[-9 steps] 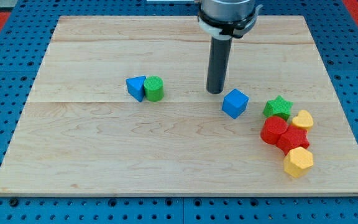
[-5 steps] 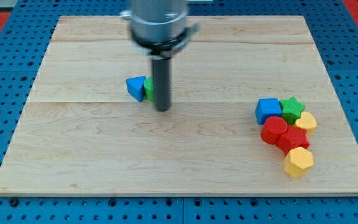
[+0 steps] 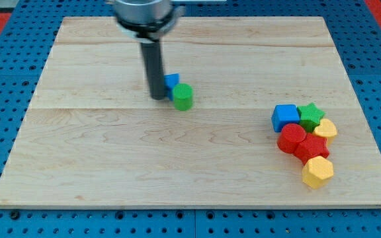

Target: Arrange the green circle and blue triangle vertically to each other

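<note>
Wooden desk (image 3: 111, 165) carries all blocks. No pincer fitted; my tip (image 3: 157, 98) touches the blue triangle's (image 3: 172, 82) left side. Green circle (image 3: 183, 96) sits touching it, lower right. Remaining blocks cluster well apart at view's right.

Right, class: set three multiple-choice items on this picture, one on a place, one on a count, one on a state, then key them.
1. Where is my tip?
A. at the view's left of the blue triangle
B. beside the yellow blocks
C. off the board

2. How many red blocks are there?
A. one
B. two
C. four

3. The green circle and blue triangle are
A. touching
B. far apart
C. stacked

Key: 1 A, the rod stands against the triangle's left side. 2 B, two red blocks sit in the right cluster. 3 A, no gap shows between them.
</note>
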You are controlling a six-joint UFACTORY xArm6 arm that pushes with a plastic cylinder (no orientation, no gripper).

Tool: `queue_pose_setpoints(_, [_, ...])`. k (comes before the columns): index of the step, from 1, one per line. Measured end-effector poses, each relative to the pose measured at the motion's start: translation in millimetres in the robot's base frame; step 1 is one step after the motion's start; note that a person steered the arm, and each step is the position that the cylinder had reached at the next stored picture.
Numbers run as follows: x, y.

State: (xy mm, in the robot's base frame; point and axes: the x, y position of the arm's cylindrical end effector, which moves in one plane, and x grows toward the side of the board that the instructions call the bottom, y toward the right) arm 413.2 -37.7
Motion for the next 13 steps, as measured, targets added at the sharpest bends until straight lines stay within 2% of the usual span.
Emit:
queue_pose_setpoints(1, [-2, 53])
queue_pose_setpoints(3, [31, 123])
queue_pose_setpoints(4, [4, 77])
queue_pose_setpoints(5, [-14, -22])
queue_pose_setpoints(6, [-34, -69])
queue_pose_setpoints(7, [-63, -11])
queue_pose_setpoints(8, [-25, 49])
queue_pose_setpoints(10, [-71, 55])
queue_pose_setpoints(12, [-34, 139])
queue_pose_setpoints(13, [-12, 161])
